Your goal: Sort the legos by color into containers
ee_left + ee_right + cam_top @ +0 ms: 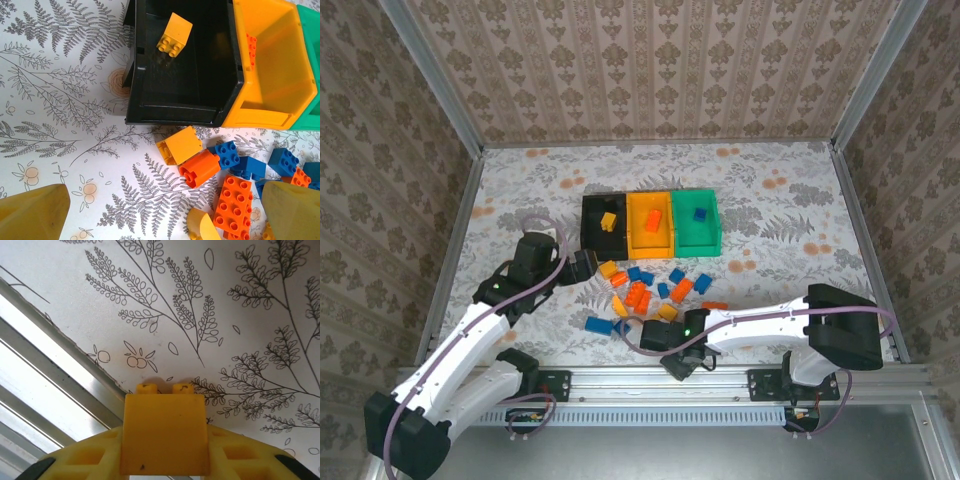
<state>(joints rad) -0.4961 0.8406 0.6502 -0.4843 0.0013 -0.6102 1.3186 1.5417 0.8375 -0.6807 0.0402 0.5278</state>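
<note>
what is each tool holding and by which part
Right tool holds a yellow brick by its opposite sides, studs pointing outward. Left tool is open, holding nothing.

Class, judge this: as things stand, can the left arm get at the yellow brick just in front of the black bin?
Probably yes. The left gripper is open, with the yellow brick straight ahead and bare table between; an orange brick crowds one side.

light: bright, even | shadows: soft | glare: sheen inside black bin [190, 85] | focus: sharp
</note>
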